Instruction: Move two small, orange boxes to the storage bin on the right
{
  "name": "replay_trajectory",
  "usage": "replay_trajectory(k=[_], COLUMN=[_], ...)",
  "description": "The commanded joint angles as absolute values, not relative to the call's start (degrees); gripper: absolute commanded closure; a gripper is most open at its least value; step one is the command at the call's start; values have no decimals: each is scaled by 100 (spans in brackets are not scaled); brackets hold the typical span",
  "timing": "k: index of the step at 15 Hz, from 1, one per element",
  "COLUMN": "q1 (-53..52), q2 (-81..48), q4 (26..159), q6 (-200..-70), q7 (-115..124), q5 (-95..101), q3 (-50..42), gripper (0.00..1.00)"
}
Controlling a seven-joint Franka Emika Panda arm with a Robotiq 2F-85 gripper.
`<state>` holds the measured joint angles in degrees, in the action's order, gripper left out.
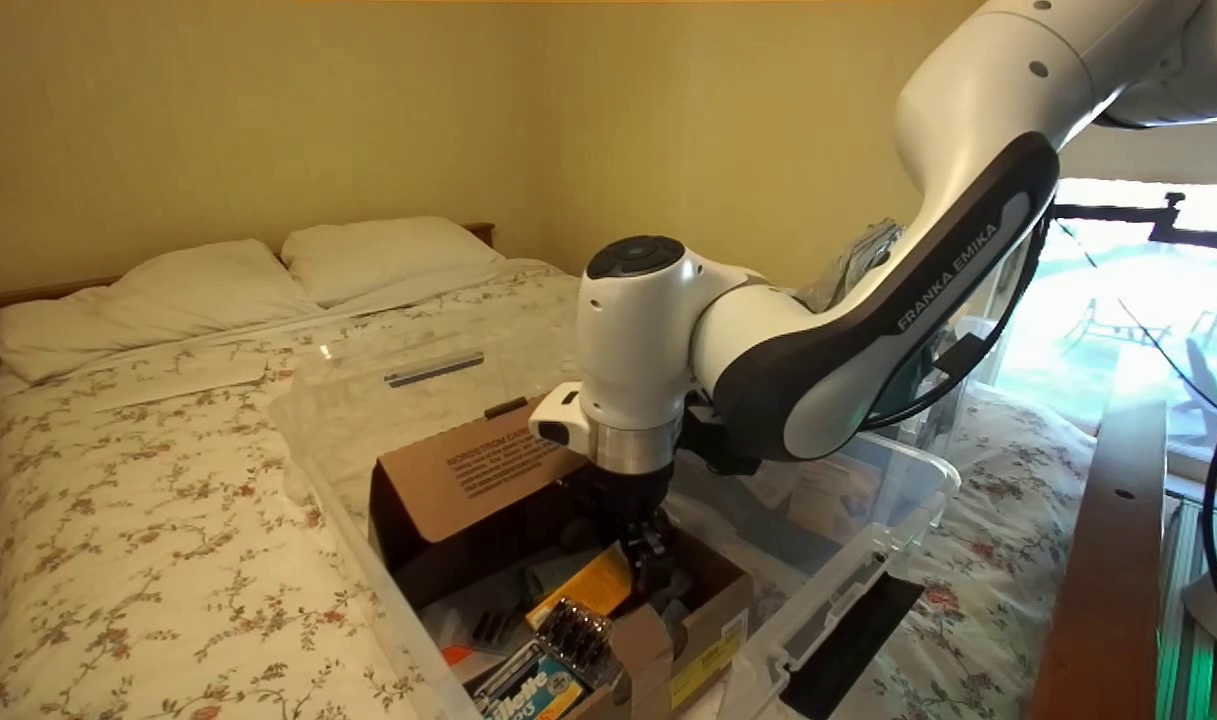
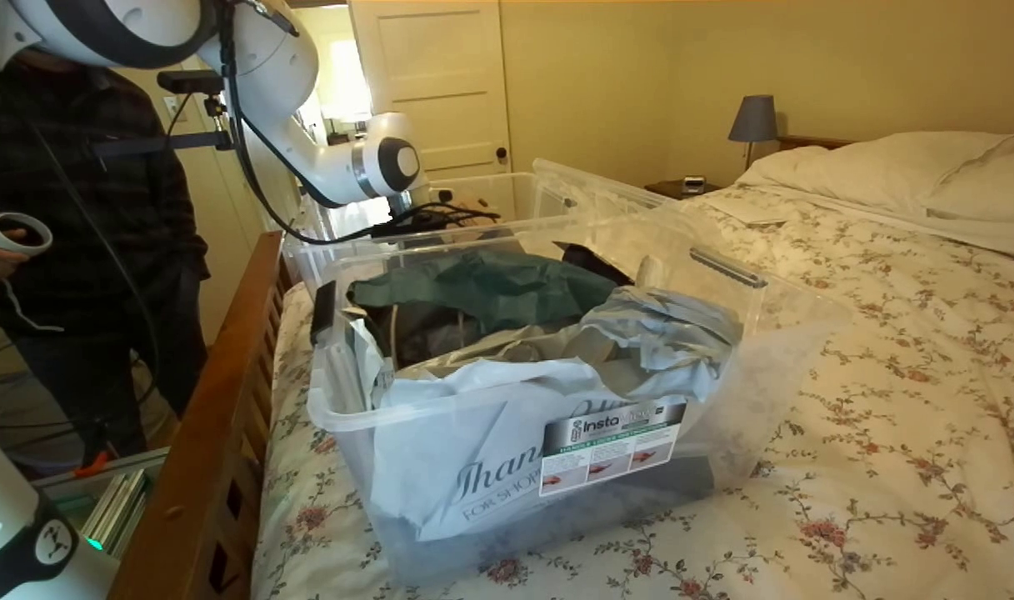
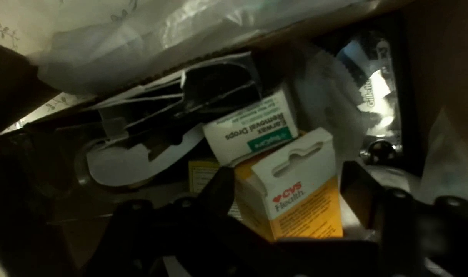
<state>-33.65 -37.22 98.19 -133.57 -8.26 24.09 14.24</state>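
Note:
A yellow-orange carton with a white hang tab and "CVS Health" print [image 3: 303, 200] stands tilted between my fingers in the wrist view. It also shows in an exterior view [image 1: 593, 585], inside the brown cardboard box. My gripper [image 3: 287, 173] is open around this carton. The left finger is close against its side, and a gap shows at the right finger. A yellow-edged carton [image 3: 202, 173] is partly hidden behind the left finger; I cannot tell whether it is the second orange box. The storage bin [image 2: 340, 417] is a clear tub holding dark teal fabric and paper bags.
The brown cardboard box [image 1: 713, 630] stands in another clear tub [image 1: 938, 485], its flap up. A white earwax drops carton [image 3: 253, 123] touches the orange carton. A Gillette pack [image 1: 543, 690] lies nearby. A wooden bed rail [image 2: 215, 400] and a person [image 2: 82, 233] are beside the bed.

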Motion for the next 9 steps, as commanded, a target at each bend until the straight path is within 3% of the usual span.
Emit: replay_trajectory(k=[1, 3, 9], q1=[-3412, -3434, -3498], q2=[-3794, -3727, -2724], q4=[9890, 9936, 10298], q6=[-13578, -13523, -13227], q7=[-687, -657, -535], q5=[2492, 2526, 2526], q3=[1355, 1325, 1400], gripper=[55, 64, 77])
